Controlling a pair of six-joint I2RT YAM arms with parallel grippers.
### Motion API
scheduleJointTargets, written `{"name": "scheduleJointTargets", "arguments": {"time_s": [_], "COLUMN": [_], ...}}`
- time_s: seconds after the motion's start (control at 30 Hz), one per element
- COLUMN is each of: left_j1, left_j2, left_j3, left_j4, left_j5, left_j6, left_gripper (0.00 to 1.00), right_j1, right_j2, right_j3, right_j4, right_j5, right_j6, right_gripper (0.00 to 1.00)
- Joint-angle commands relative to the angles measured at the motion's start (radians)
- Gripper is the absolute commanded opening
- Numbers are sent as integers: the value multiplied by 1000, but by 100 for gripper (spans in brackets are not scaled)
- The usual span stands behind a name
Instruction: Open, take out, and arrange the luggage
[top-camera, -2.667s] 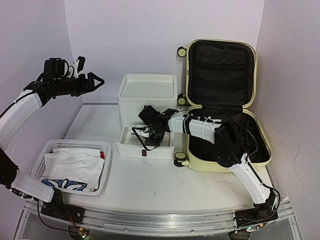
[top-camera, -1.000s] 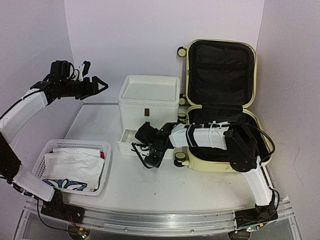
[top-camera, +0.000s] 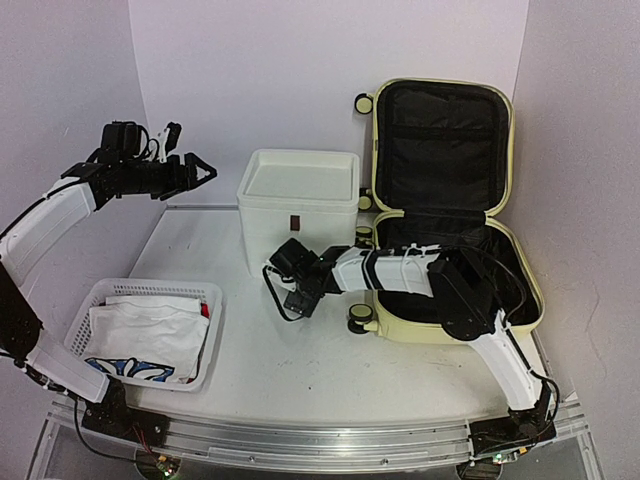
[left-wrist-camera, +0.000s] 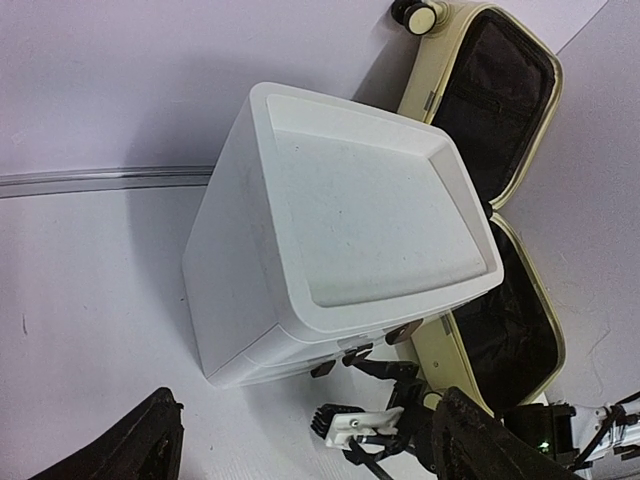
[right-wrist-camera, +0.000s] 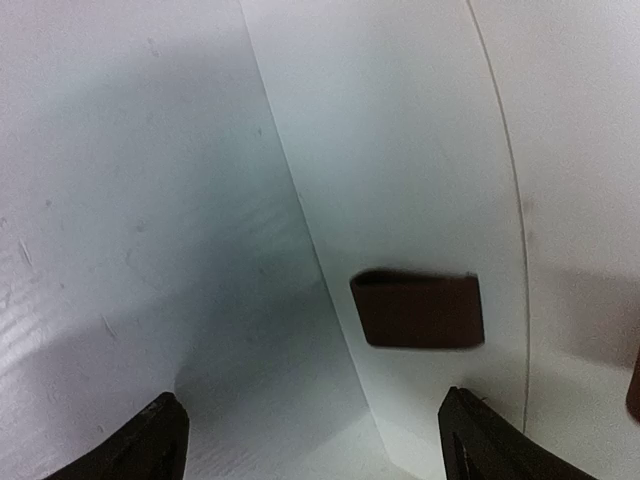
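The pale yellow suitcase (top-camera: 452, 334) lies open at the right, its lid upright against the back wall, and only black lining shows inside. It also shows in the left wrist view (left-wrist-camera: 428, 352). My right gripper (top-camera: 296, 286) is open and low in front of the white drawer box (top-camera: 296, 200), just left of the suitcase's front wheel (top-camera: 359, 316). In the right wrist view the right gripper (right-wrist-camera: 315, 455) faces the box front and a brown drawer tab (right-wrist-camera: 418, 310). My left gripper (top-camera: 197, 171) is open and empty, raised high at the back left, and its view (left-wrist-camera: 310, 450) looks down on the box.
A white perforated basket (top-camera: 112, 290) holding folded white clothes stands at the front left. The drawer box (left-wrist-camera: 340, 220) has its drawers shut. Purple walls close in the back and both sides.
The box's lower drawer stood open with my right gripper at it; it has slid in and is now shut. My right gripper stayed about where it was. The left arm barely moved.
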Motion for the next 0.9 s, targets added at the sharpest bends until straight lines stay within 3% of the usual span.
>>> {"name": "scheduleJointTargets", "arguments": {"time_s": [0.0,0.13,0.23,0.3,0.4,0.6,0.73,0.87], "left_j1": [6,6,6,6,6,4,4,4], "left_j2": [-4,-15,-34,-52,-105,-313,-506,-632], "left_j3": [4,4,0,-2,-4,-20,-36,-37], "left_j4": [19,18,18,19,23,27,19,18], "left_j5": [3,4,-7,-24,-51,-163,-204,-230], "left_j6": [5,5,14,30,65,143,140,145], "left_gripper": [87,87,87,87,87,92,97,100], "right_j1": [-8,-9,-16,-50,-153,-383,-405,-405], "right_j2": [-216,-433,-559,-632,-814,-1229,-1433,-1591], "right_j3": [-111,-285,-340,-356,-456,-676,-658,-635], "right_j4": [-33,-89,-219,-348,-433,-478,-547,-555], "right_j5": [-40,-93,37,81,0,36,120,91], "right_j6": [186,375,567,670,757,759,690,631], "right_gripper": [97,98,98,98,98,98,98,98]}}
